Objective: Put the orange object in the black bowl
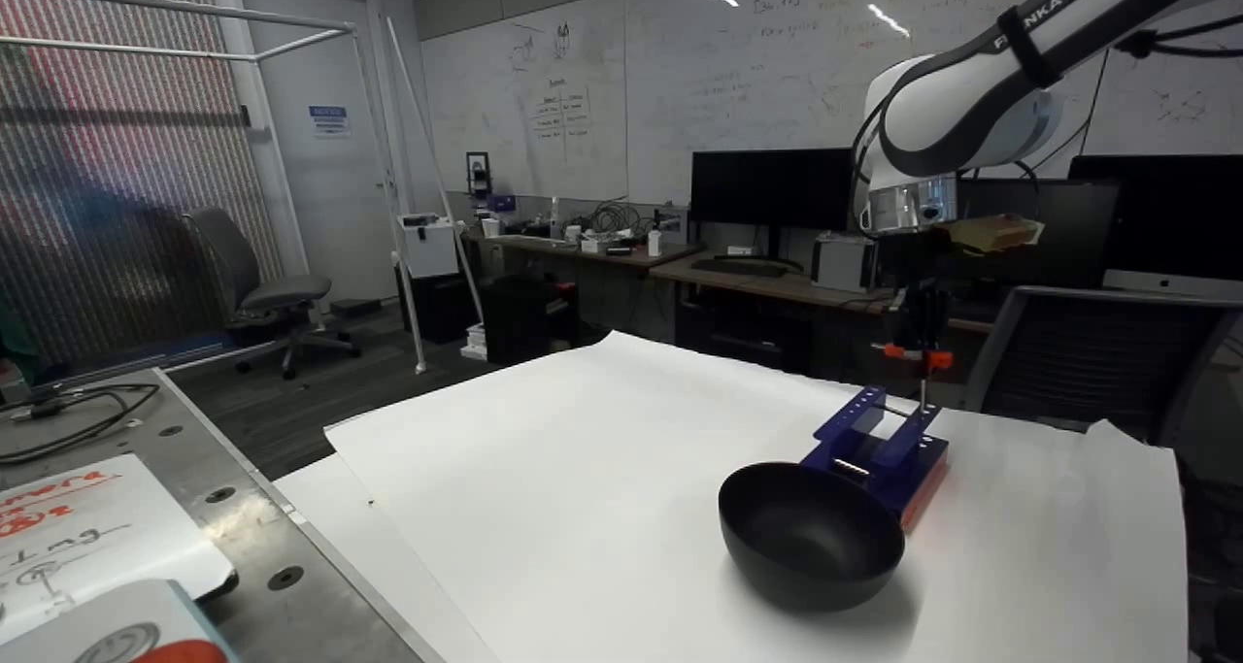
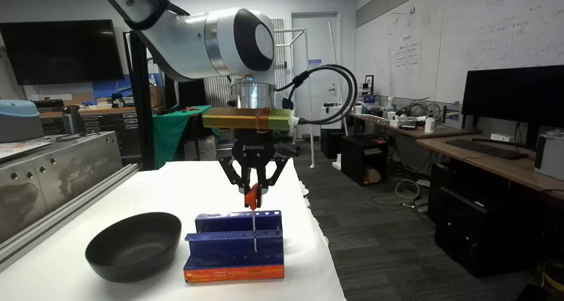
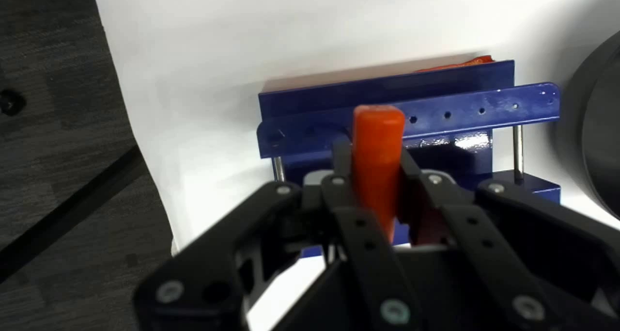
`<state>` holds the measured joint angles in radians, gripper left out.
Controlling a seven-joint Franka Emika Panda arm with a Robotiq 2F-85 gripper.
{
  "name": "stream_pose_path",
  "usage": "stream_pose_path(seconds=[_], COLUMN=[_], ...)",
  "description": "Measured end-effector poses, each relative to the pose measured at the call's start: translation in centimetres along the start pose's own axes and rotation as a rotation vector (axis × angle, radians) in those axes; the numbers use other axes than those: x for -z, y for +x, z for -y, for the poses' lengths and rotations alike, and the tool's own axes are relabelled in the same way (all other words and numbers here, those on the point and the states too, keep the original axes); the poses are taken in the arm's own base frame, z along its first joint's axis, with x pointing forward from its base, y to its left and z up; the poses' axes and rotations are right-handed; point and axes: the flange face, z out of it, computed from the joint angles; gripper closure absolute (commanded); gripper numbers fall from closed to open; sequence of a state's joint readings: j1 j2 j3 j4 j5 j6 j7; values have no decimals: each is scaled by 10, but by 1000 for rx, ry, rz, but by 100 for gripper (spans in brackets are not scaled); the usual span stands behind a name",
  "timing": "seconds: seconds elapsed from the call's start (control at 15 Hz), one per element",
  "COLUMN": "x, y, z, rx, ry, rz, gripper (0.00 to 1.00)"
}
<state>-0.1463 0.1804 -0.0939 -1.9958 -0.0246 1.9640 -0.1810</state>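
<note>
The gripper [image 3: 375, 161], jaws closed on the orange object [image 3: 379, 132], holds it upright at the blue rack [image 2: 220, 250], shaft [image 2: 254, 224] downward (whether seated in a hole is unclear); expect a light, stiff, possibly slippery part, best gripped across the handle [image 2: 251, 198].

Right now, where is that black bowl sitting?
In an exterior view the black bowl sits on the white table covering, just left of the blue perforated rack; in the wrist view, the right edge cuts it off.
</note>
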Motion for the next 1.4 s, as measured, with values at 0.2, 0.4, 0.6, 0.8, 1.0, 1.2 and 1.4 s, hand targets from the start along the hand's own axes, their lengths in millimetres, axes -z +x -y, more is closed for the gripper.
stream_pose_path(seconds=[0.2,0.4,0.6,0.8,1.0,1.2,1.4], x=[33,74,103,102,66,13,-28], y=[-14,-29,-39,-41,-34,-24,-19], z=[25,52,62,52,33,24,28], rx=[13,-20,-93,-181,-278,-355,-378], ry=[-13,43,186,328,454,559,649], rz=[-57,-141,-203,-200,-131,-14,120], gripper=[82,83,83,84,84,84,84])
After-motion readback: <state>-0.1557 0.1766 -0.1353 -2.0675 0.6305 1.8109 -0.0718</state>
